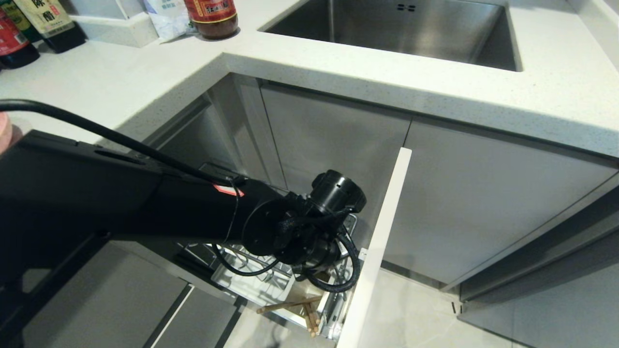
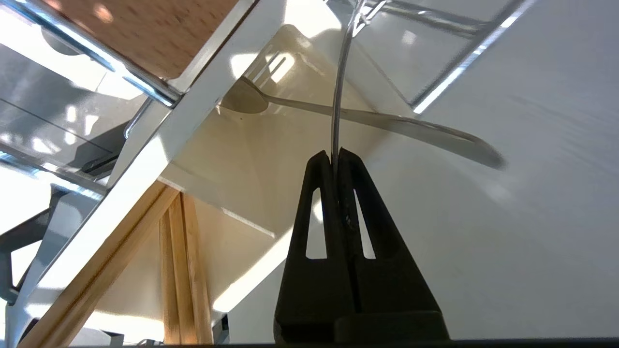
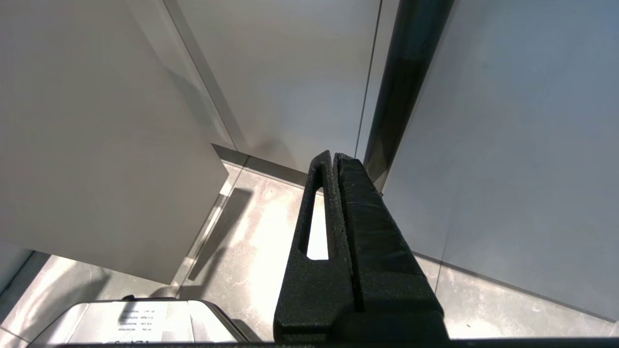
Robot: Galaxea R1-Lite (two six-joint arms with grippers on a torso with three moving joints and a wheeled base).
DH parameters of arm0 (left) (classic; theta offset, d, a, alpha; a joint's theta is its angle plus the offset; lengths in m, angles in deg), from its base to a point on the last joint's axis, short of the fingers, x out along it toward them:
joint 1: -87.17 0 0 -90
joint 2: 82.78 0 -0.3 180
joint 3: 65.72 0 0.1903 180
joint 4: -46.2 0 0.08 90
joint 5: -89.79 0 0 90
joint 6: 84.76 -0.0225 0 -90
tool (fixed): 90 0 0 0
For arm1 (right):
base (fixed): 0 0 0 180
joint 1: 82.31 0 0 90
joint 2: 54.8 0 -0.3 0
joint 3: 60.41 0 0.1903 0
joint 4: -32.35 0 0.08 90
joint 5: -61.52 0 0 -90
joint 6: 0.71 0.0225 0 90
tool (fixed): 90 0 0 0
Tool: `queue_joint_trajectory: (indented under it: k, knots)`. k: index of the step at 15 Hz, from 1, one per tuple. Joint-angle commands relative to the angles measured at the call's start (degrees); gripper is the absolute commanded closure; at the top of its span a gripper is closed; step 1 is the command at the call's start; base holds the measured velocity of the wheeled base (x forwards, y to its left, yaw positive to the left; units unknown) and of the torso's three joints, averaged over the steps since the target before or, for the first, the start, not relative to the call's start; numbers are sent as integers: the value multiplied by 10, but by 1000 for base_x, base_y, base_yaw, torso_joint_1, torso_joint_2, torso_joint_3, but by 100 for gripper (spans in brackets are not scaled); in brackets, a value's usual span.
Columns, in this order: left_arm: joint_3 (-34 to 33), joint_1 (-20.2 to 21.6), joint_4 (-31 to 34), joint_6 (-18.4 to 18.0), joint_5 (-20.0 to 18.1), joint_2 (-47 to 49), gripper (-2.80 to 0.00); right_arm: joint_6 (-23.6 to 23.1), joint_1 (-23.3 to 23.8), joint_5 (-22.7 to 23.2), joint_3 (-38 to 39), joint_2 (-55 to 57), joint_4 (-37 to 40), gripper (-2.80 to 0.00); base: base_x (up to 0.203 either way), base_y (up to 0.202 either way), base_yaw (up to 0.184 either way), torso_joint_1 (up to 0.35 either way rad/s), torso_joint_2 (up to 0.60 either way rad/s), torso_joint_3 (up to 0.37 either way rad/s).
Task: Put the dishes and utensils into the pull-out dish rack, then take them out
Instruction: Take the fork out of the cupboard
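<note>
My left gripper reaches down into the pull-out dish rack, just behind its white panel front. Its jaws are shut on a thin metal utensil, seen edge-on. The silver spoon leans in the white utensil cup, head down. Its handle passes beside the fingertips, not between them. The wooden chopsticks lie at the rack's front, and they also show as chopsticks beside the cup. A pale-pink plate edge shows on the counter. The bowl is out of view. My right gripper hangs shut and empty.
The brown wooden strip runs along the rack. Above it are the white counter, a steel sink, and bottles at the back left. The left arm covers most of the rack. Grey cabinet fronts and floor surround the right gripper.
</note>
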Motion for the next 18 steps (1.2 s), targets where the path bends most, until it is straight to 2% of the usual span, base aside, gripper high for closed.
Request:
queue_joint_trajectory:
  k: [1,5,18]
  knots:
    - [0,-1,4,4,1,-21,0,1,0,0,0,0,0,0,0,0,0,0,0,0]
    - [15,-8,37,4,14,-46,0,0,0,0,0,0,0,0,0,0,0,0,0,0]
    - [14,-12,39,4,25,-49,0,1,0,0,0,0,0,0,0,0,0,0,0,0]
